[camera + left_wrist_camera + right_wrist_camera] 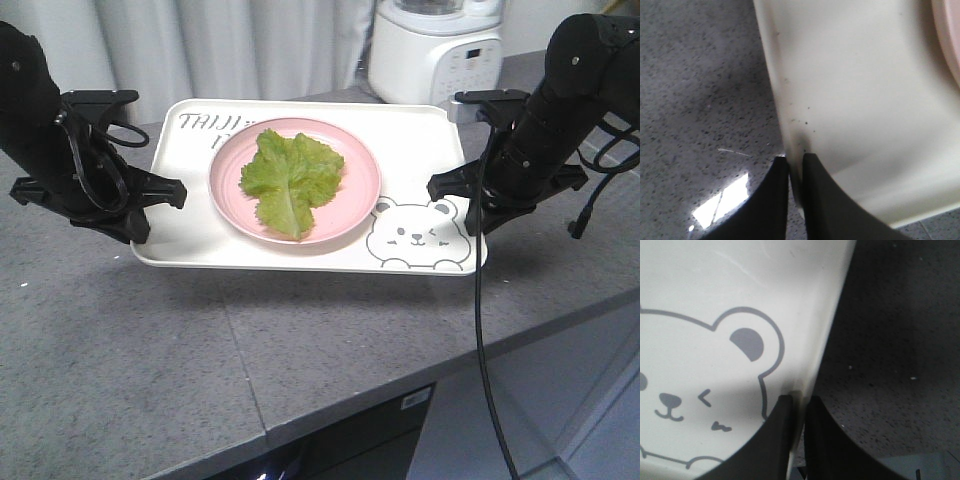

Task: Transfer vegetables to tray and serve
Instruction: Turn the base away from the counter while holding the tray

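The cream tray (pixel 200 235) with a grey bear drawing (pixel 418 237) hangs a little above the grey counter, held at both short ends. A round pink plate (pixel 352 205) rests on it, and the vegetables (pixel 290 172), crinkled green lettuce leaves, lie on the plate. My left gripper (pixel 140 215) is shut on the tray's left rim (pixel 790 125); one finger is on the inner side of the rim, the other on its outer side. My right gripper (pixel 470 205) is shut on the right rim (pixel 827 340) beside the bear's ear (pixel 747 343).
A white kitchen appliance (pixel 432 55) stands at the back right of the counter (pixel 120 350). The counter's front edge drops off at the lower right, where a black cable (pixel 485 330) hangs down. Curtains close off the back.
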{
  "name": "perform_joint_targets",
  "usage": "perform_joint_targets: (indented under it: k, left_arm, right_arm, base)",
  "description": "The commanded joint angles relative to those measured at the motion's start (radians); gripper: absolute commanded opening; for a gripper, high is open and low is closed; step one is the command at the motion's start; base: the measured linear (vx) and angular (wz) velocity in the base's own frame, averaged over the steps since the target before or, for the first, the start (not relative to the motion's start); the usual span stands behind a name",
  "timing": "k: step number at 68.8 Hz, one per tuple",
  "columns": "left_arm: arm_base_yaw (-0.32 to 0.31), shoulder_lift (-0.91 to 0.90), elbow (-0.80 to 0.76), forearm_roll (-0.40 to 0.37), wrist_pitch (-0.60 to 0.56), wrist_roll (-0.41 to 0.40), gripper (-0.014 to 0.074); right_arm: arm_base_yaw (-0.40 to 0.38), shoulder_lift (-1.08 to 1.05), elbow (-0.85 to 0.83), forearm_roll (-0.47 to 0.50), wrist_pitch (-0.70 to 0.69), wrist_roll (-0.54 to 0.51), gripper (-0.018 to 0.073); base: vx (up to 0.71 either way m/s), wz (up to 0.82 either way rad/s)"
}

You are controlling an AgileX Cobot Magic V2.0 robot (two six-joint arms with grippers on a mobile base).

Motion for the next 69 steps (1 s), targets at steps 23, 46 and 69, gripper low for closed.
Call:
perform_joint_targets:
  k: [23, 46, 69]
  left_arm:
    - [-0.013, -0.058, -0.038, -0.067, -0.057, 0.026, -0.0008]
    - [-0.013, -0.058, -0.038, -0.067, -0.057, 0.026, -0.0008]
    - [-0.013, -0.058, -0.038, -0.067, -0.057, 0.026, -0.0008]
  right_arm:
    - [0.005, -0.058, -0.027, 0.033, -0.032, -0.046, -0.0004]
    - [0.005, -0.058, -0.027, 0.033, -0.032, -0.046, -0.0004]
    - [0.005, -0.058, -0.027, 0.033, -0.032, -0.046, -0.0004]
  base:
    - [0.0, -0.27]
    - [-0.02, -0.2]
    - [-0.03, -0.22]
